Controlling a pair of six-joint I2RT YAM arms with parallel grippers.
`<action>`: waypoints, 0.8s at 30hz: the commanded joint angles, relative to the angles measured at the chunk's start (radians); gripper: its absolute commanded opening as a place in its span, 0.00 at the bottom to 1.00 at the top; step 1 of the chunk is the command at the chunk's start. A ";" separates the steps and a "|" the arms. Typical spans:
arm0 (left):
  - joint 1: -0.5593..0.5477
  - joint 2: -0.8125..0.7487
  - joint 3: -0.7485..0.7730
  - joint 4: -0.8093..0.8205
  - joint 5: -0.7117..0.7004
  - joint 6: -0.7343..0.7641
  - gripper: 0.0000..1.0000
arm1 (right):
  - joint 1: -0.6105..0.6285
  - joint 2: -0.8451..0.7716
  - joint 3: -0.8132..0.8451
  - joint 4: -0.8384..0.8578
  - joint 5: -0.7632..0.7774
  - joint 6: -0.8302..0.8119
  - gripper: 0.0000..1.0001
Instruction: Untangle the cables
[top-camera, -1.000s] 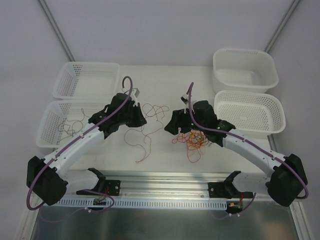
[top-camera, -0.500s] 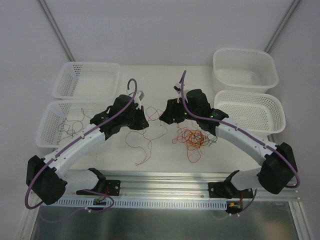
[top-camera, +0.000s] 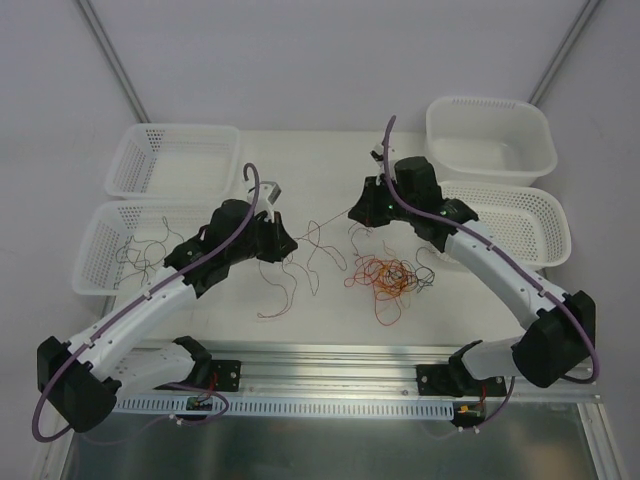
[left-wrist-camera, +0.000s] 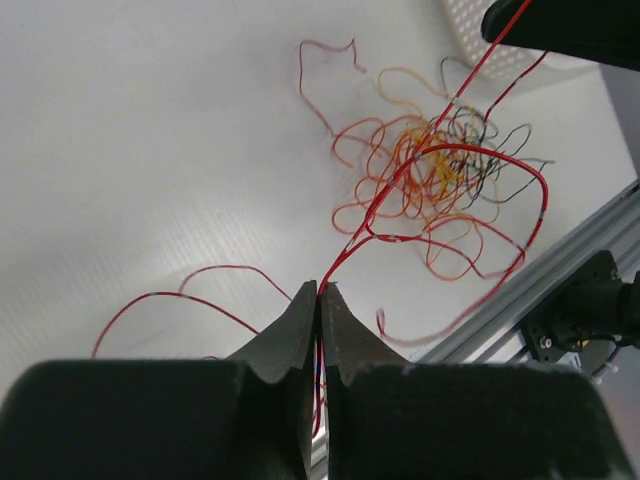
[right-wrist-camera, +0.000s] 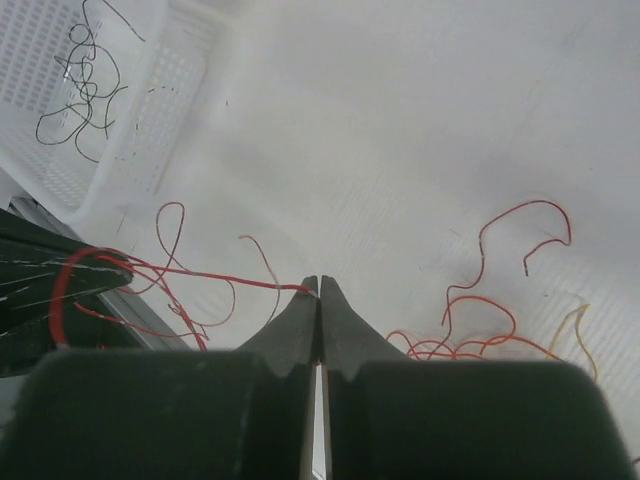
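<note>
A tangle of orange, red, black and pale yellow cables (top-camera: 390, 278) lies on the white table right of centre. One red cable (top-camera: 318, 230) stretches between my two grippers above the table. My left gripper (top-camera: 288, 244) is shut on one end of it, the strand pinched at the jaw tips (left-wrist-camera: 320, 290). My right gripper (top-camera: 356, 213) is shut on the other end (right-wrist-camera: 319, 283). In the left wrist view the red cable (left-wrist-camera: 400, 170) rises past the tangle (left-wrist-camera: 430, 170) toward the right gripper. More red loops (top-camera: 285, 290) trail on the table under the left gripper.
At the left stand two white baskets: the near one (top-camera: 95, 275) holds black wires (top-camera: 140, 250), the far one (top-camera: 170, 160) shows nothing inside. At the right are a white tub (top-camera: 490, 135) and a mesh basket (top-camera: 510, 225). A metal rail (top-camera: 330, 360) runs along the near edge.
My right gripper left the tangle, swung toward the left gripper, shut on the red cable and drew back toward the far right. The left gripper stayed shut and shifted slightly.
</note>
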 joint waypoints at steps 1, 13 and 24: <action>0.009 -0.066 -0.061 -0.095 -0.104 0.040 0.00 | -0.130 -0.073 0.084 -0.051 0.108 -0.037 0.01; 0.093 -0.112 -0.078 -0.155 -0.188 0.006 0.00 | -0.338 -0.135 0.132 -0.133 0.070 -0.022 0.01; 0.108 -0.115 0.014 -0.166 -0.149 0.029 0.00 | -0.338 -0.153 0.089 -0.140 0.047 -0.022 0.01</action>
